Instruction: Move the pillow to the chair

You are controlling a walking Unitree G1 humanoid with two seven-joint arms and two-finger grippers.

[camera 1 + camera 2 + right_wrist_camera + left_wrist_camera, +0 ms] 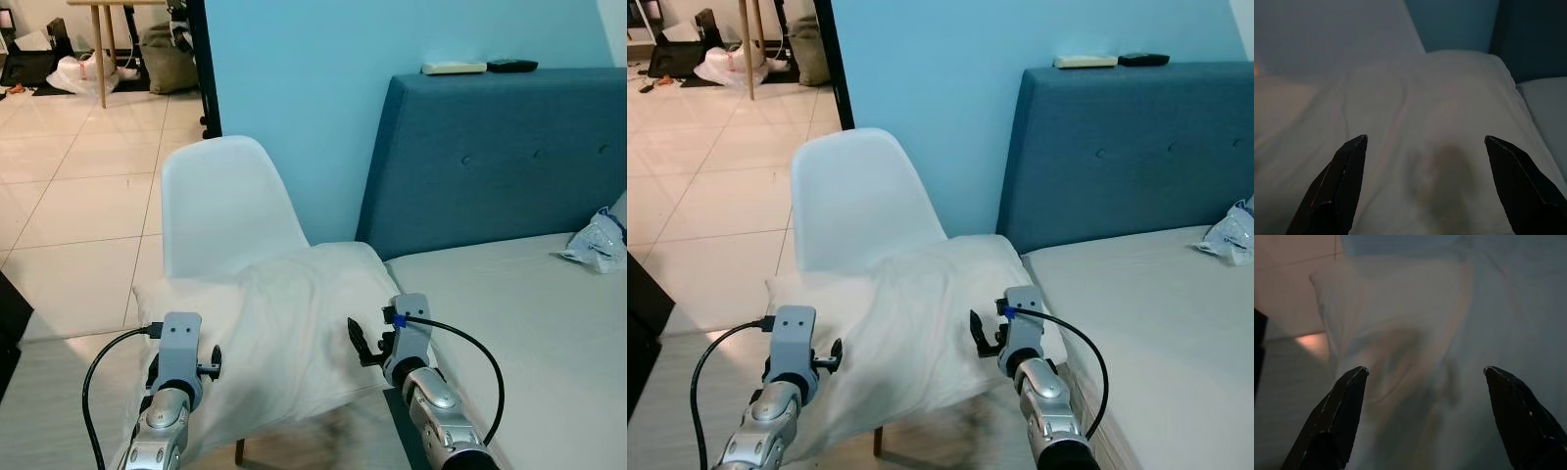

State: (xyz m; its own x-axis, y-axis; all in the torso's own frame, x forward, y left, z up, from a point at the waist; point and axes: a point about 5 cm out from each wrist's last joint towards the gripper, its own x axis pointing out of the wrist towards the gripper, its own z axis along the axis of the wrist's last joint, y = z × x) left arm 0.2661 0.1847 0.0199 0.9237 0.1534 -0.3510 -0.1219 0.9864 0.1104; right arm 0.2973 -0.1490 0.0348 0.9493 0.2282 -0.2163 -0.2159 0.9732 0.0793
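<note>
Now the pillow (pixel 284 333) lies across the white chair (pixel 220 201), so the left claw (pixel 1422 374) and right claw (pixel 1425 142) hover near it, fingers apart, gripping nothing.

A white pillow (pixel 921 328) lies across the seat of the white chair (pixel 857 201), left of the bed (pixel 1156 313). Both arms reach toward its near edge.

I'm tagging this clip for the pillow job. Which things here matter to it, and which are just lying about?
Belongs to the job:
pillow, lying on the chair
white chair
left gripper, open
right gripper, open

Just lying about:
bed
plastic bag on the bed
two small items on the headboard
</note>
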